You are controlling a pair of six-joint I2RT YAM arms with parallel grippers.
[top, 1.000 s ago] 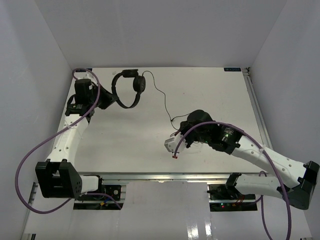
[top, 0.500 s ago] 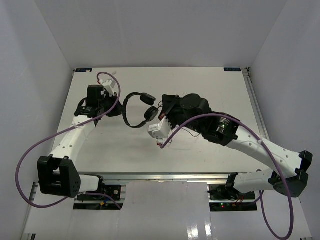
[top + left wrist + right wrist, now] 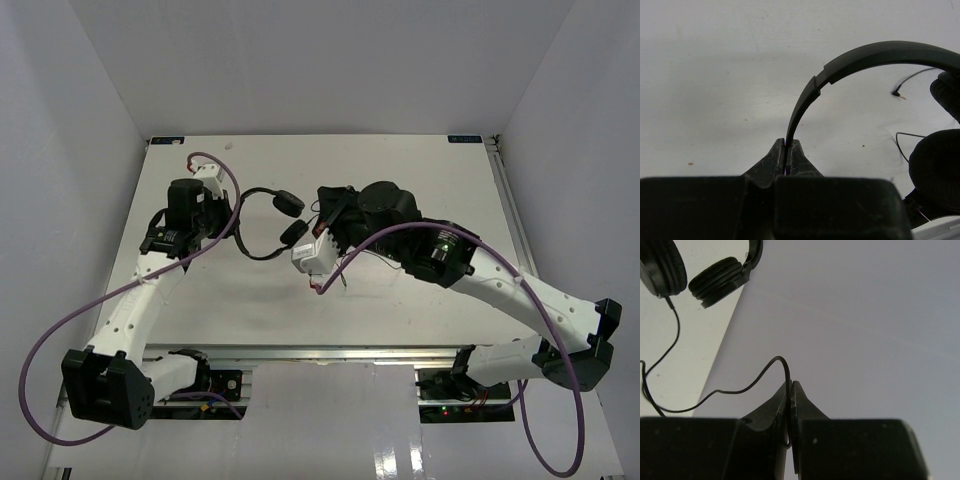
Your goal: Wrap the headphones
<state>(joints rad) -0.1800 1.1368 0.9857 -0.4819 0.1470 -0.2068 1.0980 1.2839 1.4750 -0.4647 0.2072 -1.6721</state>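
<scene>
From where I stand, the black over-ear headphones with the thin curved headband and two round padded earcups (image 3: 272, 226) are held up left of centre above the white bench (image 3: 430, 170), between the two arms. The left fingers (image 3: 780, 155) are shut tight on the middle of the headband, and the band arches up and away to the right from that pinch. The earcups hang clear of the bench.

The right fingers (image 3: 799, 400) are closed as well, nipping the long thin black cord (image 3: 780, 357). The cord loops loosely out of the grip and trails back toward the earcups, which are close by in that wrist view. The small plug tip (image 3: 898, 93) lies free on the bench beside the earcups.

My reading is that the winding is only beginning. One arm steadies the frame and the other has caught the cord, but I see no turn laid round the headphones yet.

The next move looks to be the right arm carrying the cord around the headband or cups. It should keep light tension so the slack does not snag. Meanwhile the left grip holds firm.
</scene>
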